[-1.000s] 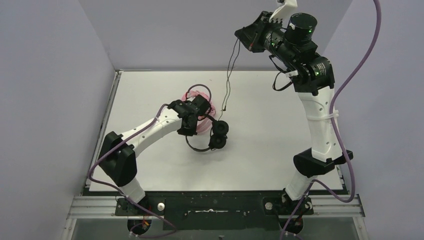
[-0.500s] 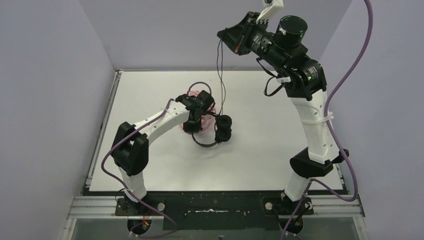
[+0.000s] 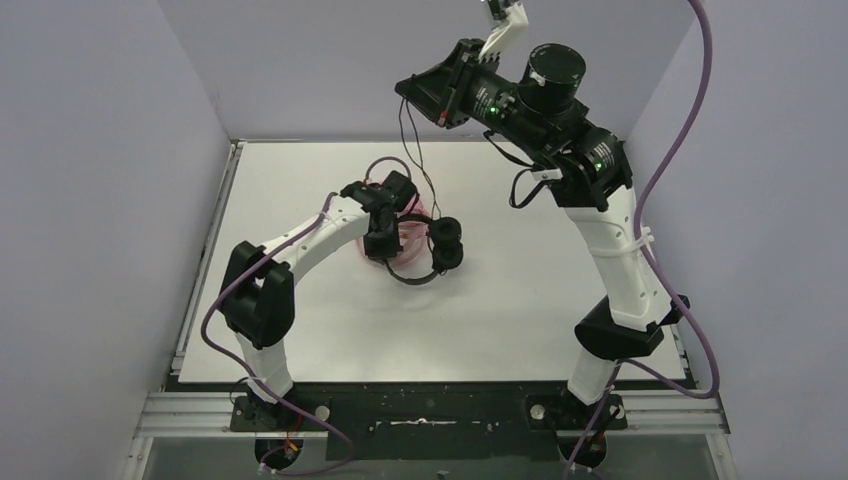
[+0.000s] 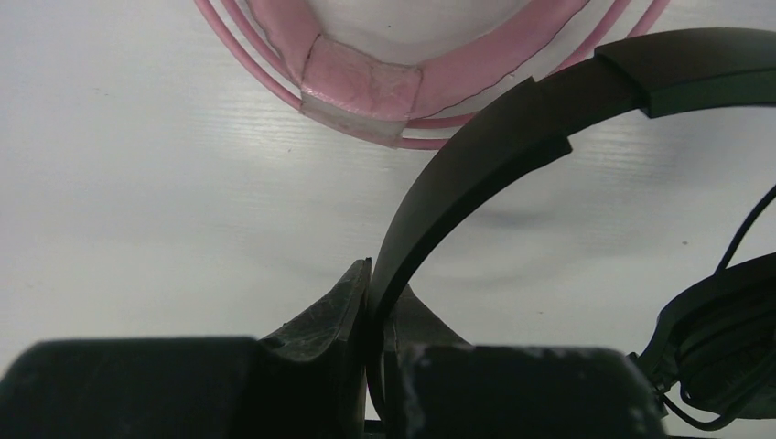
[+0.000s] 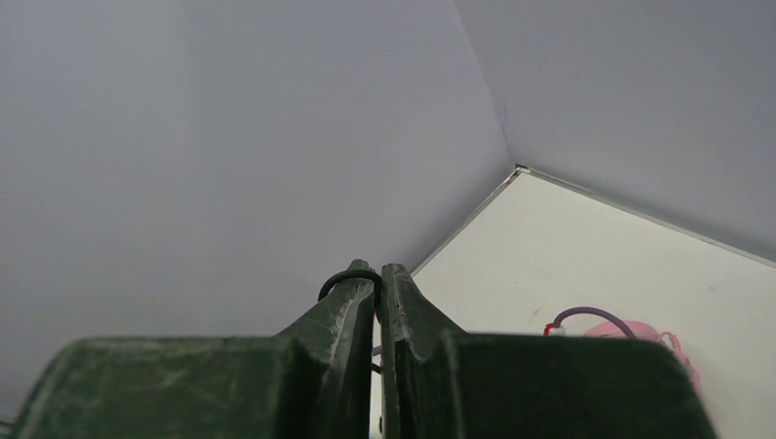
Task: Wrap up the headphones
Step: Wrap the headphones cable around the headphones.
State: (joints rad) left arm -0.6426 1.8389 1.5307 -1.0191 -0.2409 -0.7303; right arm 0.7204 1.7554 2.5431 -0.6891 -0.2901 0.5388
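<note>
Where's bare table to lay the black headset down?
Bare: the white table top between the black corded headset and the right arm's base, and the near strip in front of both headsets. Crowded: the centre, where the left end effector pinches its headband beside the pink padded headset, and the thin black cable hangs from the right end effector.

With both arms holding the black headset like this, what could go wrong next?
1. The right end effector pinches only a thin loop of the black cable, held high; it may slip out.
2. The left end effector clamps the black headband at its fingertips; a cable tug could twist it free.
3. The pink headphones lie close by; the cable might snag them.
</note>
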